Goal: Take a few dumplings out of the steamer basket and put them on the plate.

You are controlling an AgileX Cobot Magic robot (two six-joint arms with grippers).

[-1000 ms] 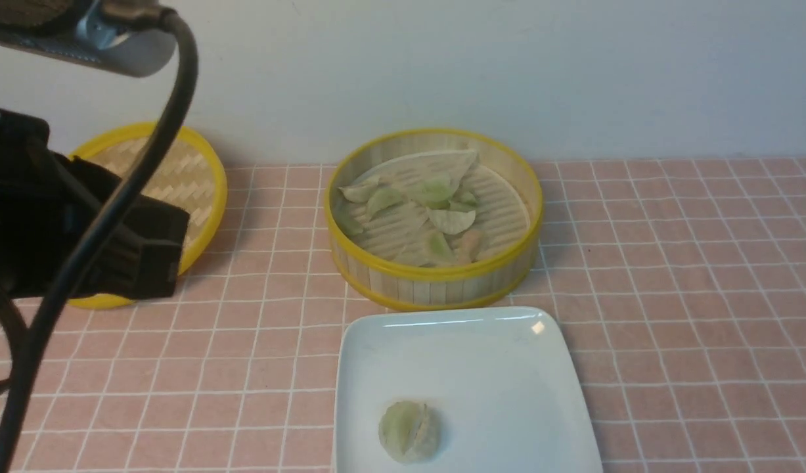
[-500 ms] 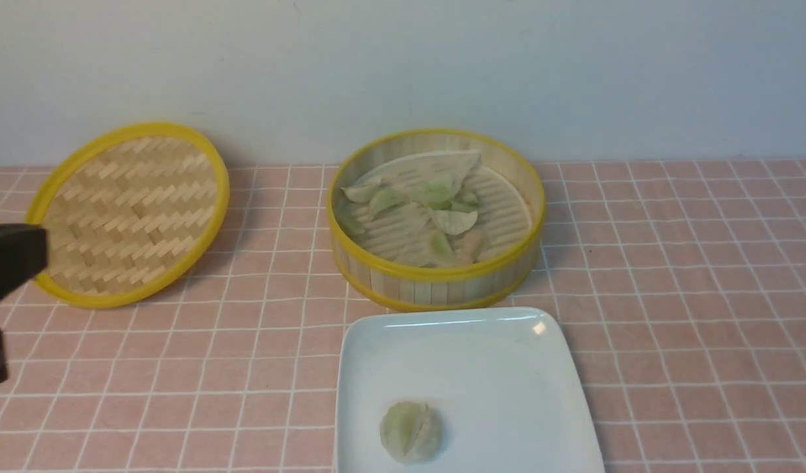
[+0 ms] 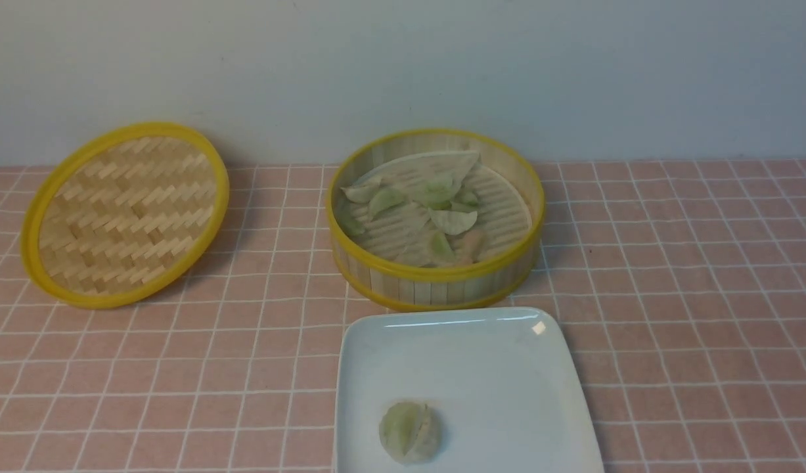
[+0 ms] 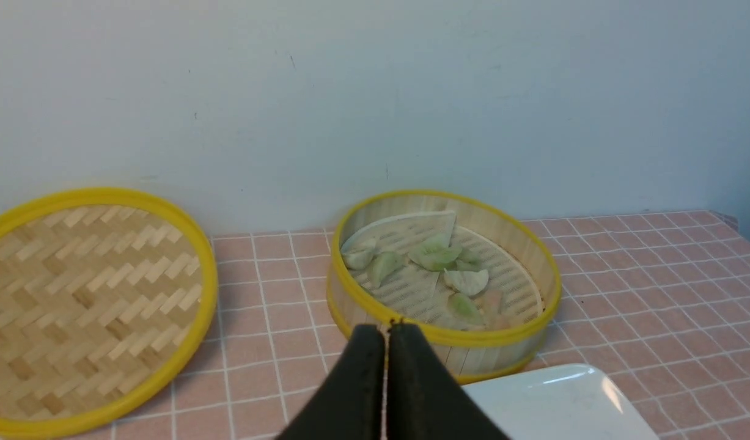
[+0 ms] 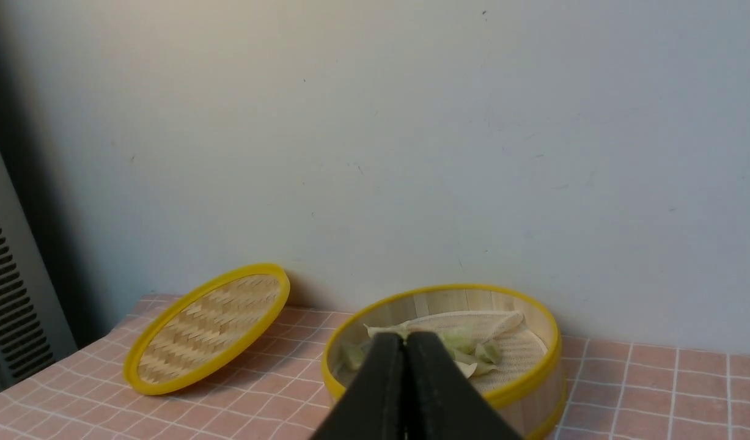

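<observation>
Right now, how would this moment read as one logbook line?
left claw: shut, empty | right claw: shut, empty | steamer basket: several dumplings inside | plate: round dumpling clump | lid: off, left of basket

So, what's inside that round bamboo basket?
Several pale green dumplings lie on a whitish liner in the steamer basket. Its near wall hides the floor's front edge.

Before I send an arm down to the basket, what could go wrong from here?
The dumplings overlap in a heap on a folded liner in the steamer basket: a pinch may lift two or drag the liner. Both the left gripper and right gripper are shut; descending like that would likely squash one. The basket's wall stands right behind the plate; a low carry could clip it.
</observation>
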